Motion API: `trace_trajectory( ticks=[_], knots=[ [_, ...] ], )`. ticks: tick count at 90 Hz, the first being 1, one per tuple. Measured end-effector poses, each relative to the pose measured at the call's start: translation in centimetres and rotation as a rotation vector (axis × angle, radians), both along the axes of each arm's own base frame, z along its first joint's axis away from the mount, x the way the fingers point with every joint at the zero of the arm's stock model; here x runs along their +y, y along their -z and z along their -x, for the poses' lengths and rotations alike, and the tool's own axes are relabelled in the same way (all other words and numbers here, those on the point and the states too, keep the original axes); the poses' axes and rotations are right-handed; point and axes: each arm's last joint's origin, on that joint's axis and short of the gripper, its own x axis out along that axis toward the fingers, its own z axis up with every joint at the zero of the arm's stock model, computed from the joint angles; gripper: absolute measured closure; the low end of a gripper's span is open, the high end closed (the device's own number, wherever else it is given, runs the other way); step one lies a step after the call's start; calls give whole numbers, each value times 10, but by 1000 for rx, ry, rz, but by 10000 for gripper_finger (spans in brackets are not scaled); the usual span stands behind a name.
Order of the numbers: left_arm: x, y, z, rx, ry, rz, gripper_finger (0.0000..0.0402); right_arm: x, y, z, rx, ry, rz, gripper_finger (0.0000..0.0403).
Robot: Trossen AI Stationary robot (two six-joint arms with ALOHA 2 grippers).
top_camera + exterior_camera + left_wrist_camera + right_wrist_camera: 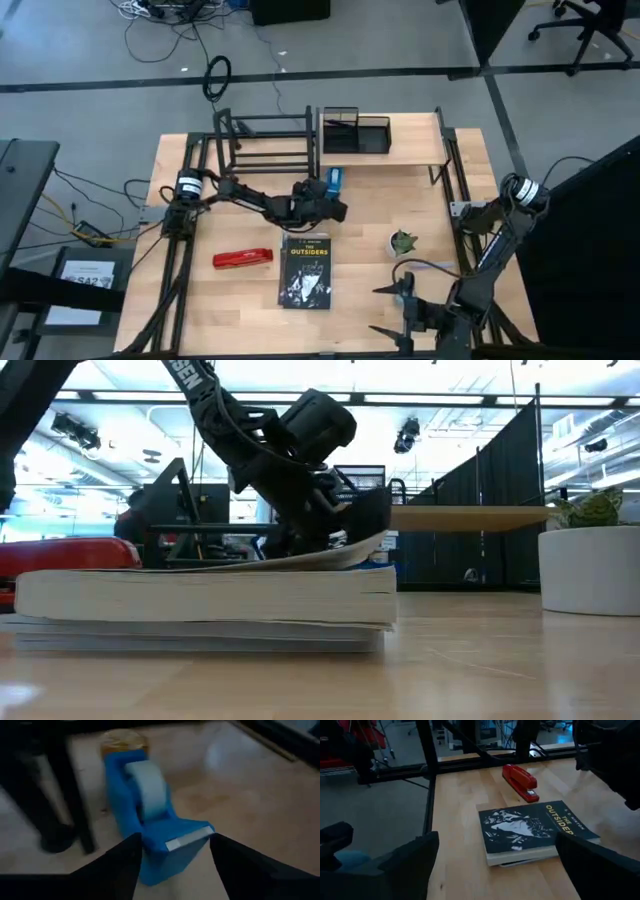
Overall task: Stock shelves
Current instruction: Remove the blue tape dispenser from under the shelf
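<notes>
- Blue tape dispenser [150, 820] sits closest to the left wrist camera, between the two dark fingers [107, 870] of the left gripper [335, 200], which stand spread on either side of its near end; whether they press on it cannot be told.
- Left gripper is near the table's [430, 190] middle, just in front of the black metal-tube rack [265, 140] at the far edge.
- Wooden plank shelf [415, 150] stands beside that rack along the far edge, a black mesh organizer [355, 133] on top.
- Book [305, 270] lies toward the near edge, a red stapler [242, 258] beside it.
- Small potted plant [403, 242] stands right of the book.
- Right gripper [395, 310] waits at the near right corner, fingers apart, holding nothing.
</notes>
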Motion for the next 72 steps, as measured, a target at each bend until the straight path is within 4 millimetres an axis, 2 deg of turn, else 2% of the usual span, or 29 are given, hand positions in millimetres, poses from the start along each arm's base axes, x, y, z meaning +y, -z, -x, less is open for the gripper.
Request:
trace_trajectory(
  ticks=[26,44,55,72],
  knots=[
    [2,1,0,-46,-5,97,106,0,0,0,0,-1,0,29],
    [0,1,0,-108,-80,131,89,-1,0,-1,0,2,0,29],
    [-4,14,-8,-130,-123,136,89,-1,0,-2,0,5,2,29],
    [-14,39,-36,-123,-151,103,89,-3,0,-4,8,4,3,29]
  ],
)
